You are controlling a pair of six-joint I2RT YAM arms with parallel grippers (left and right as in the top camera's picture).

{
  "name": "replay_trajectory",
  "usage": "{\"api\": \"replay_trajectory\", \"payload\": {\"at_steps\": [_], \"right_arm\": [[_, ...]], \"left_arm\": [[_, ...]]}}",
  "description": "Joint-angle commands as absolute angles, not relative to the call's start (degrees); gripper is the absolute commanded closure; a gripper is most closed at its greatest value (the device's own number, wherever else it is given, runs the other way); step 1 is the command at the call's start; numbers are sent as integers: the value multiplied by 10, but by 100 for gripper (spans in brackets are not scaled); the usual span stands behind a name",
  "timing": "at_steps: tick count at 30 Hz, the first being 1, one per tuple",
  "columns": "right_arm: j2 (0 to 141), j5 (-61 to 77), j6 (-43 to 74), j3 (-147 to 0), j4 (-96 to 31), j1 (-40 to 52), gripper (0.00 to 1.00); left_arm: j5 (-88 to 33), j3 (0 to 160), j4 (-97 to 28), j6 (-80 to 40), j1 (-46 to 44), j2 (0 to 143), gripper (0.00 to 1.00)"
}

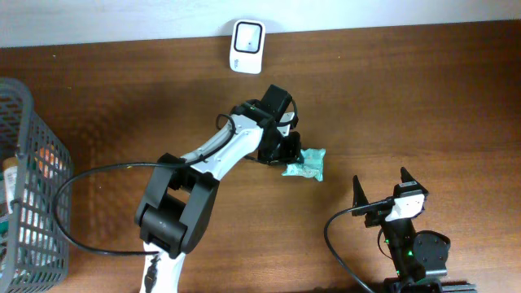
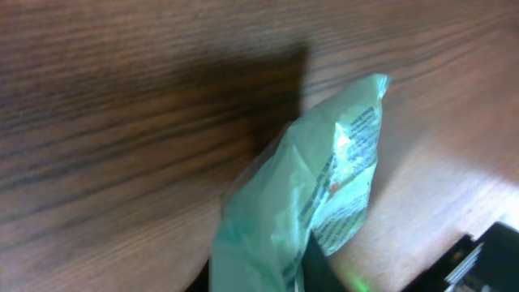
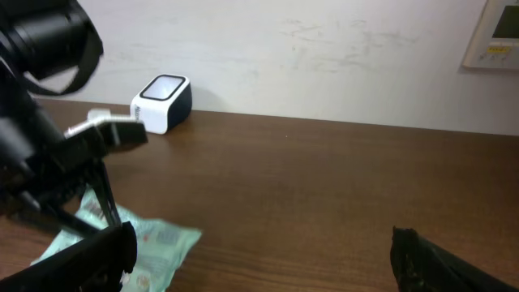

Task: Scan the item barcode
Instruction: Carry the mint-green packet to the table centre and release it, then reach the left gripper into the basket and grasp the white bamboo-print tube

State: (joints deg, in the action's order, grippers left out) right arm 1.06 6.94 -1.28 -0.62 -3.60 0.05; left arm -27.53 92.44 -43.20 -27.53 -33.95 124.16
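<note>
The item, a pale green plastic packet (image 1: 306, 163) with printed text, lies on the wooden table just right of centre. My left gripper (image 1: 285, 150) is at its left end. In the left wrist view the packet (image 2: 324, 186) fills the gap between the dark fingers of that gripper (image 2: 259, 280), and how tightly the jaws stand is unclear. The white barcode scanner (image 1: 247, 46) stands at the table's back edge against the wall. My right gripper (image 1: 381, 189) rests open near the front right, nothing between its fingers (image 3: 438, 264). It looks toward the packet (image 3: 138, 243) and scanner (image 3: 162, 101).
A grey wire basket (image 1: 24, 163) holding several items stands at the table's left edge. The left arm (image 3: 49, 146) reaches across the left of the right wrist view. A black cable (image 1: 81, 187) loops over the table between the basket and the arm's base.
</note>
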Motion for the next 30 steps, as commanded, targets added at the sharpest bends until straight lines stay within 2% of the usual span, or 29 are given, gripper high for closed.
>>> {"api": "replay_trajectory", "payload": {"at_steps": [1, 2, 4, 8, 10, 14, 16, 21, 24, 27, 30], "right_arm": [[8, 74, -11, -3, -39, 4, 2], [8, 74, -11, -3, -39, 4, 2], [8, 74, -11, -3, -39, 4, 2], [8, 74, -11, -3, -39, 4, 2], [8, 74, -11, -3, -39, 4, 2], [8, 74, -11, -3, -39, 4, 2], [8, 74, -11, -3, -39, 4, 2], [8, 74, -11, -3, -39, 4, 2], [8, 74, -11, -3, -39, 4, 2], [8, 74, -11, -3, -39, 4, 2], [8, 74, -11, -3, -39, 4, 2]], "left_arm": [[-291, 945, -446, -272, -324, 1240, 7], [-269, 983, -476, -256, -308, 1226, 2], [-213, 1036, -525, -234, -288, 1195, 1], [32, 1187, -679, -170, -217, 1101, 1], [98, 1240, -725, -170, -168, 1055, 1], [115, 1257, -747, -153, -16, 966, 1], [117, 1257, -755, -170, 90, 942, 0], [130, 1257, -754, -204, 308, 950, 3], [131, 1249, -760, -203, 387, 968, 4], [126, 1192, -749, -197, 430, 974, 4], [78, 1093, -689, -113, 444, 981, 9]]}}
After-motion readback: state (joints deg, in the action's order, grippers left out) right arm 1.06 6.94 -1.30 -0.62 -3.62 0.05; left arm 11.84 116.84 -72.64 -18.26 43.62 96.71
